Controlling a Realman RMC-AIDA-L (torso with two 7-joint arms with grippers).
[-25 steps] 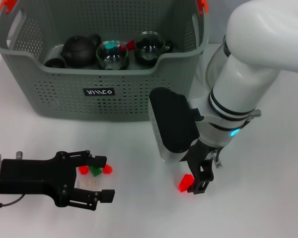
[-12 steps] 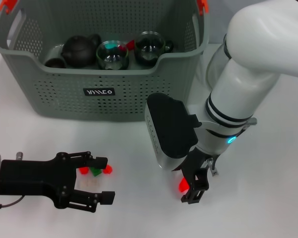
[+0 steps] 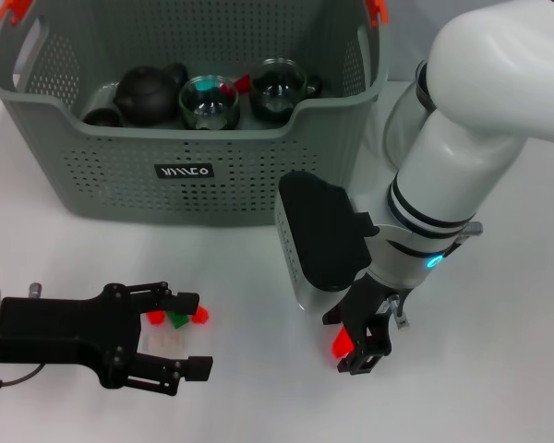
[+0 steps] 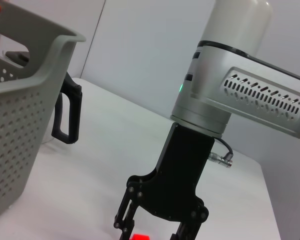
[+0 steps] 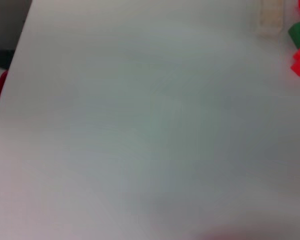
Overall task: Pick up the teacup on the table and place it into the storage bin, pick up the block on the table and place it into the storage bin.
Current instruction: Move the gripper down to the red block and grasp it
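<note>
head view looks down on table point(image 3: 499, 388), left wrist low sideways, sharing right gripper point(image 3: 358, 343), right wrist close above table

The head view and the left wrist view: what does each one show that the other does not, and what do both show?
Only the head view shows the left gripper, open over small red and green blocks, and a dark teapot and glass cups inside the storage bin. Only the left wrist view shows a black handle-shaped object beside the bin. Both show the right gripper around a red block on the white table, and the bin's perforated wall.
</note>
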